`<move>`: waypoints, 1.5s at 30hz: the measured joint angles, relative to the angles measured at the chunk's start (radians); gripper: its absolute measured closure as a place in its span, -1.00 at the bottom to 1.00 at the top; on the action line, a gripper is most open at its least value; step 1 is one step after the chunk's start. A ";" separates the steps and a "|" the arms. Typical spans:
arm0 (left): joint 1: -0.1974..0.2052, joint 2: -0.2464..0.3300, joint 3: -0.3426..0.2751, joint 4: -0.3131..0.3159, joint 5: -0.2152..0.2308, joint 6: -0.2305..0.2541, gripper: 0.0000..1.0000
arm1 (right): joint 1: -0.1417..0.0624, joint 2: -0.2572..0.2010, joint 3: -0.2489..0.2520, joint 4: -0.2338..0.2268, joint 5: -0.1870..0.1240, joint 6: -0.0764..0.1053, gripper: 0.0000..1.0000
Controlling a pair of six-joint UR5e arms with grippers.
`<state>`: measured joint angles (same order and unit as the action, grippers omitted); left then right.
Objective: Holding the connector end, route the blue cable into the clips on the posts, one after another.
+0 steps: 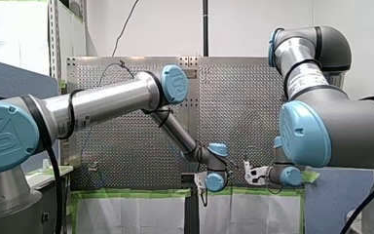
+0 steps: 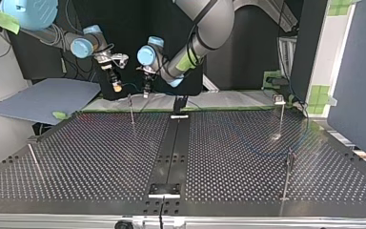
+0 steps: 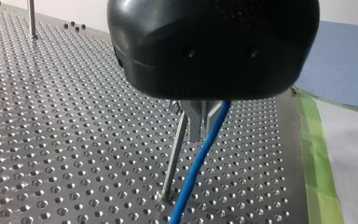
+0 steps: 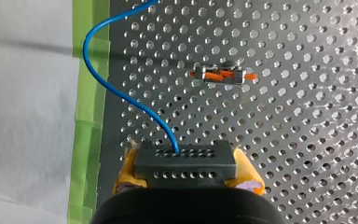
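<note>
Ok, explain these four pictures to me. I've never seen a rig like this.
These are two robot arms working over a metal table full of holes. One picture looks from behind the arms, one faces them across the table, and two come from cameras on the wrists. Thin posts stand on the table; a clip with orange parts shows in the right wrist view. The right gripper has its yellow-padded fingers shut on a grey connector, with a blue cable leaving it. In the left wrist view the cable runs down from the left gripper beside a post.
</note>
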<state>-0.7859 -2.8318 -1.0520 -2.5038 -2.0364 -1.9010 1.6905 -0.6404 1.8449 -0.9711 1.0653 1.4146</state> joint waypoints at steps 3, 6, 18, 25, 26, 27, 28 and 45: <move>0.002 0.000 0.001 0.000 0.002 0.001 1.00 | -0.008 0.000 -0.002 0.000 -0.003 0.017 1.00; -0.002 0.000 0.001 -0.001 0.003 0.003 1.00 | -0.015 0.000 -0.005 -0.003 -0.003 0.041 1.00; -0.014 -0.001 0.004 0.005 0.056 0.025 1.00 | -0.043 0.000 -0.022 -0.016 -0.008 0.106 1.00; -0.011 -0.002 0.035 -0.002 0.073 0.016 1.00 | -0.060 0.000 -0.041 -0.012 -0.011 0.112 1.00; -0.011 -0.002 0.038 -0.003 0.074 0.015 1.00 | -0.063 0.000 -0.046 -0.010 -0.011 0.112 1.00; -0.011 -0.002 0.040 -0.006 0.076 0.013 1.00 | -0.065 0.000 -0.049 -0.008 -0.011 0.112 1.00; -0.011 -0.002 0.041 -0.007 0.076 0.012 1.00 | -0.068 0.000 -0.052 -0.005 -0.011 0.112 1.00; 0.002 -0.016 0.044 -0.020 0.095 0.003 1.00 | -0.104 0.000 -0.084 0.012 -0.049 0.129 1.00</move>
<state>-0.7840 -2.8481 -1.0077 -2.5237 -1.9410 -1.8976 1.5862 -0.6408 1.7609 -0.9590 1.0162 1.5432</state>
